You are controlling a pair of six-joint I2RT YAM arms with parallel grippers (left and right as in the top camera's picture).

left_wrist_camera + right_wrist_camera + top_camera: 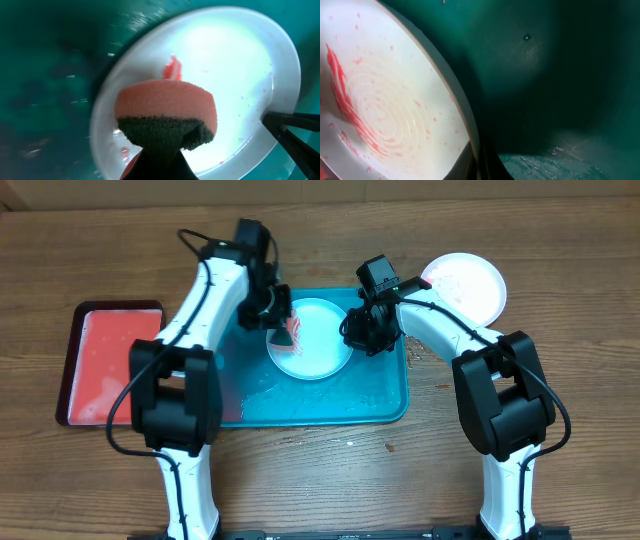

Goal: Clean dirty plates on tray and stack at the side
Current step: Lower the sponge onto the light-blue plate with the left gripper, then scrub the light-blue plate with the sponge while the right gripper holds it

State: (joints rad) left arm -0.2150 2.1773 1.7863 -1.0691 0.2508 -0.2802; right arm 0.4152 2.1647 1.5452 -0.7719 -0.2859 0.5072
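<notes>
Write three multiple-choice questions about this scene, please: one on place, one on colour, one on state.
1. The plate below the sponge lies in: A a rack; B a sink; C the teal tray.
2. The smears on it are: A red; B green; C brown.
3. The left claw is: A open, empty; B shut on the sponge; C shut on a cup.
Key: C, teal rim surrounds the plate; A, red streaks show on its face; B, the claw pinches the sponge's dark side.

Brown wooden table [560, 240], its grain running crosswise, spreads past the left pincer [288, 328] and right pincer [350, 337] on every side. The light is even. A dark rail [350, 533] lies well nearer than both.
</notes>
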